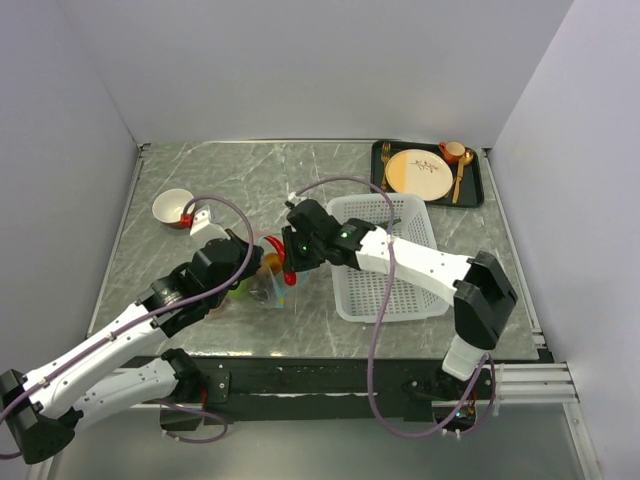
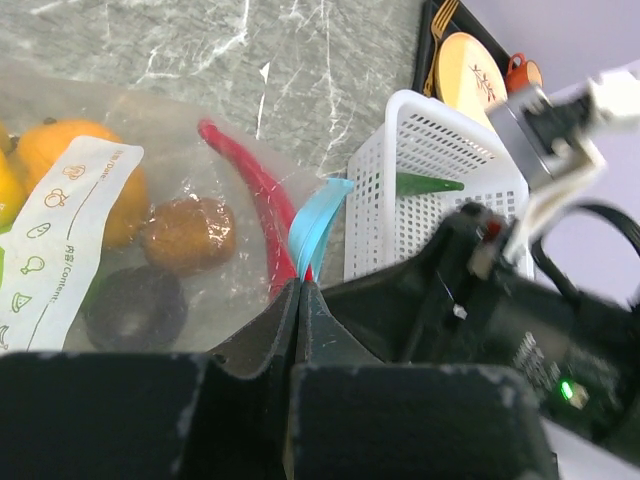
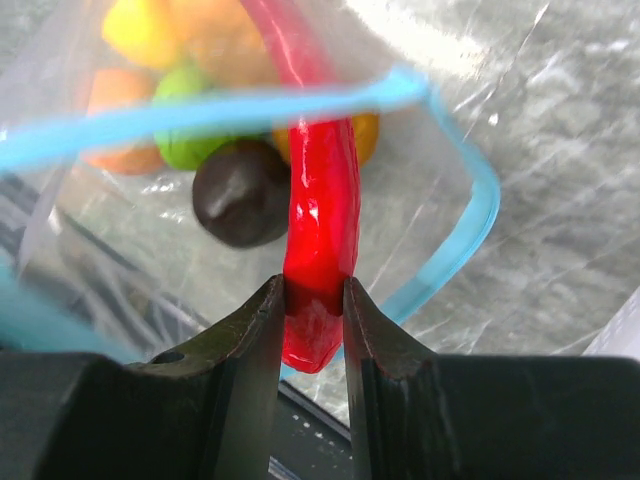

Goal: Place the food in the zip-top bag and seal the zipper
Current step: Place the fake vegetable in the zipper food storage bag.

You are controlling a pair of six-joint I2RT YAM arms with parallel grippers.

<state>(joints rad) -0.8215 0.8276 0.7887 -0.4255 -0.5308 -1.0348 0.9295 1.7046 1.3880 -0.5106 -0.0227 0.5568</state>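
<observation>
Currently, the left tool point(image 2: 298, 290) is fully closed on the zipper point(image 2: 315, 225), pinching the light blue strip at lower centre of the left wrist view. The purpose, as judged, is to lift one lip of the zip-top bag point(image 2: 200, 100) so that its mouth stands open as a loop. The bag lies on the bench point(image 1: 330, 175) at centre left of the overhead view, just left of the white basket point(image 1: 400, 290).

The right tool point(image 3: 315, 300) is partly closed, with both fingers clamped on the near end of the red pepper point(image 3: 320, 200). The pepper points lengthwise through the zipper loop. This orientation is probably chosen so that the long item clears the narrow mouth. Its far end appears to be inside the bag, and the gripped end is outside.

Count:
- Peppers: two. The red one is in the right tool. The green pepper point(image 2: 428, 184) lies in the basket, not yet bagged.
- Rounds inside the bag: one yellow round point(image 3: 140, 30), one lime-green round point(image 3: 185, 150), one dark brown round point(image 3: 240, 190), one speckled brown round point(image 2: 190, 232) and at least one orange round point(image 2: 60, 140). They overlap, so the total cannot be confirmed.
- Bags: one. Baskets: one.

The zipper is not yet sealed.
</observation>
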